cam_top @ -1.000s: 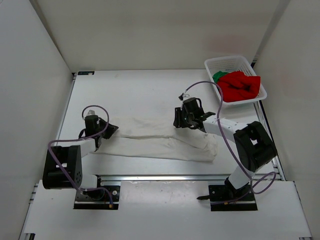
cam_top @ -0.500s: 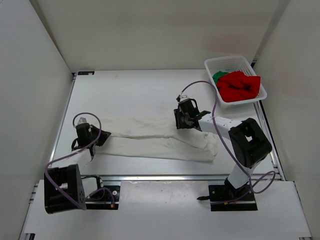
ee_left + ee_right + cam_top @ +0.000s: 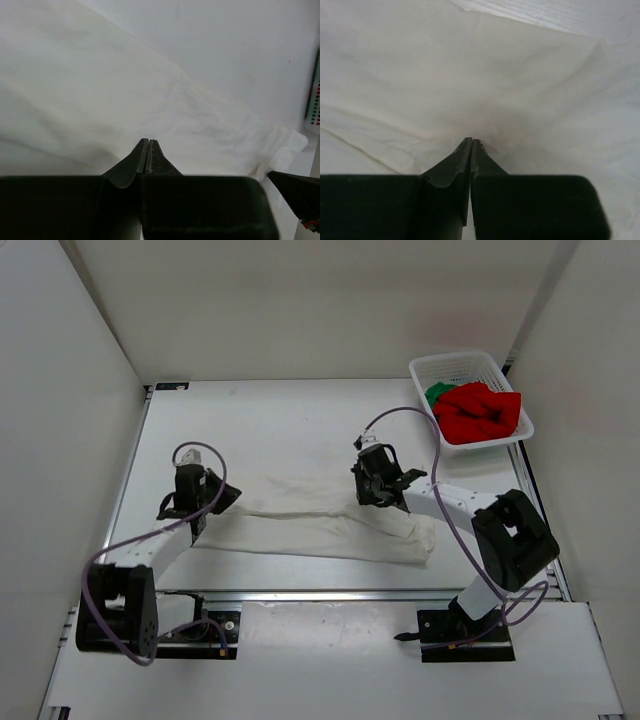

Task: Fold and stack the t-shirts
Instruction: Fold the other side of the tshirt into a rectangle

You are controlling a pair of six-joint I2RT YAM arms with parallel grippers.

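We've got the white shirt (image 3: 310,525) stretched across the desk's (image 3: 270,430) middle. Right pincer (image 3: 471,141) is clamped on it well in from the far edge, cloth puckering at the tips. Left pincer (image 3: 149,142) is closed tight at the left end, can't tell if it's got cloth. Red shirt (image 3: 480,412) and green shirt (image 3: 437,393) sit in the basket (image 3: 455,365), far right.

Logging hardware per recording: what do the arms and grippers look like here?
The left arm and right arm have white links and bulky black joint housings; a purple cable loops along each. The left gripper and right gripper have black tapering fingers.
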